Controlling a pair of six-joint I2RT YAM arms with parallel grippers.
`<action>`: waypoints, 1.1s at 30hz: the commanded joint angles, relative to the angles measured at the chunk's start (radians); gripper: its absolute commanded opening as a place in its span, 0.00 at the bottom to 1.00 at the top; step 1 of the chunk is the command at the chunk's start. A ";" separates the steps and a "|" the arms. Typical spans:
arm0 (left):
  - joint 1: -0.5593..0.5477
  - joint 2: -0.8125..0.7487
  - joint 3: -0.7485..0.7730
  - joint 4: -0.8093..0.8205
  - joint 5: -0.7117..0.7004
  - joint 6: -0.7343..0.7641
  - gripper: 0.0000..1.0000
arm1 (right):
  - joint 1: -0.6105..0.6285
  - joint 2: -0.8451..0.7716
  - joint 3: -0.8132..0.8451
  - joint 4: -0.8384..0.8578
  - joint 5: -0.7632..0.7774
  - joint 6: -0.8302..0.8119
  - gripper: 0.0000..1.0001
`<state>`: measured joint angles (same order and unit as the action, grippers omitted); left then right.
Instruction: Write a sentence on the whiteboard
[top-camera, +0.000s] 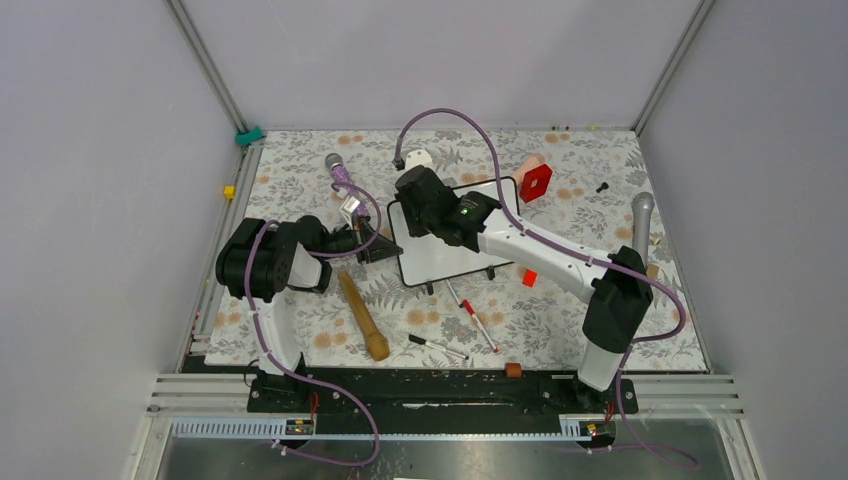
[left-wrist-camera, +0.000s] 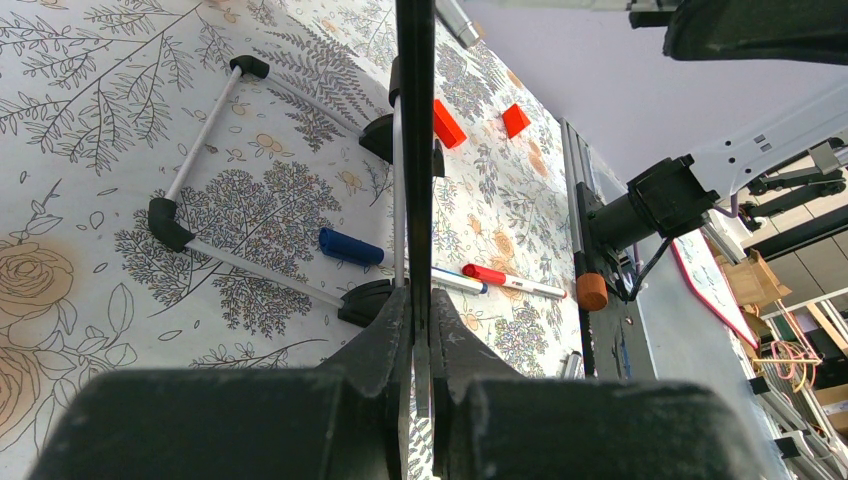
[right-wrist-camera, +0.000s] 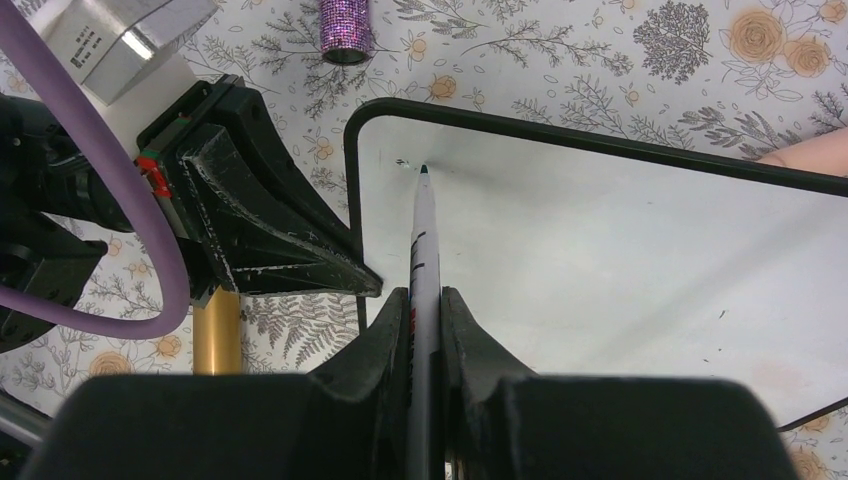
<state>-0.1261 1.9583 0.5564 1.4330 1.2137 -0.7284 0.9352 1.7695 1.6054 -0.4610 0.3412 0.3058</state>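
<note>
Right wrist view: a marker (right-wrist-camera: 424, 235) was clamped tight in the right gripper (right-wrist-camera: 425, 300), its tip pressed to the whiteboard (right-wrist-camera: 600, 260) just ahead of it, near the corner. On that gripper's left, the board's edge was pinched shut in the left gripper (right-wrist-camera: 357, 282).

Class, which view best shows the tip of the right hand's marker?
Right wrist view: the marker tip is plainly visible at the whiteboard near its corner. From above, the right hand hides it; the left wrist view shows only the board's edge.
</note>
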 joint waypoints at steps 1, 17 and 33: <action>0.000 -0.027 -0.005 0.043 0.013 0.041 0.00 | 0.012 -0.049 0.001 0.035 -0.015 -0.020 0.00; 0.000 -0.026 -0.005 0.043 0.011 0.040 0.00 | 0.011 -0.038 0.026 0.034 0.005 -0.024 0.00; 0.001 -0.026 -0.004 0.043 0.011 0.040 0.00 | 0.011 -0.019 0.059 0.025 0.025 -0.039 0.00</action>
<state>-0.1261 1.9583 0.5564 1.4326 1.2137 -0.7288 0.9352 1.7691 1.6127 -0.4591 0.3328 0.2832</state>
